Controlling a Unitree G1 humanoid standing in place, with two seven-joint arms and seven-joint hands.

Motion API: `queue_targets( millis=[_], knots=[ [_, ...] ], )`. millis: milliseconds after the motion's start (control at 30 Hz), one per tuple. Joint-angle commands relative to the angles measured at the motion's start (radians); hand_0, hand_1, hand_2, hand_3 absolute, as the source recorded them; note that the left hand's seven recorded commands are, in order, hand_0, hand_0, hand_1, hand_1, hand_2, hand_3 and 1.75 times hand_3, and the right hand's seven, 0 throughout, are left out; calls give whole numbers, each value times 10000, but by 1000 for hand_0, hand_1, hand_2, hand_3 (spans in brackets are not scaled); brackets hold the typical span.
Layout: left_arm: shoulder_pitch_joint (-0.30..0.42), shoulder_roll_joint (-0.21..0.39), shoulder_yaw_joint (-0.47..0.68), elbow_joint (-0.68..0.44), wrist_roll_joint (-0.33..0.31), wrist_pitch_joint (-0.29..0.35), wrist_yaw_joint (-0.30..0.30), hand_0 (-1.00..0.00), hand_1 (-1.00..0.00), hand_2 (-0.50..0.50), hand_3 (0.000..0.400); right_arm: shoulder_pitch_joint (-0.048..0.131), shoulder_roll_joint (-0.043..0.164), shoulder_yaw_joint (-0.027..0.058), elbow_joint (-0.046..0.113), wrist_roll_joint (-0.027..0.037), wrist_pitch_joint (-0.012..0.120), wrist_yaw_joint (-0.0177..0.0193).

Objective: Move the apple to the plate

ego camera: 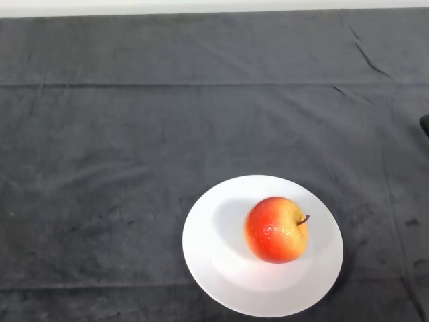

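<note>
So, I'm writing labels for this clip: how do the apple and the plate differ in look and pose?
The apple is red shading to yellow, while the plate is plain white. The apple is rounded and stands up from the surface; the plate is flat and much wider. The apple rests on the plate, right of its middle, with its stem pointing right; the plate lies directly on the dark cloth. Both are round in outline.

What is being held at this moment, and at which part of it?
Nothing is held. The apple sits free on the white plate, its stem pointing to the right, and nothing touches it.
</note>
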Motion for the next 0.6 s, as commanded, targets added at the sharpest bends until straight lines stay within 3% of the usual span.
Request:
queue_targets(
  millis=[33, 600],
  knots=[
    [-292, -130, 393, 406, 35, -45, -52, 0, 0, 0, 0, 90, -236, -77, -129, 28, -48, -13],
    [-322, -121, 397, 489, 40, -84, -90, 0, 0, 0, 0, 80, -232, -77, -129, 28, -48, -17]
  ],
)
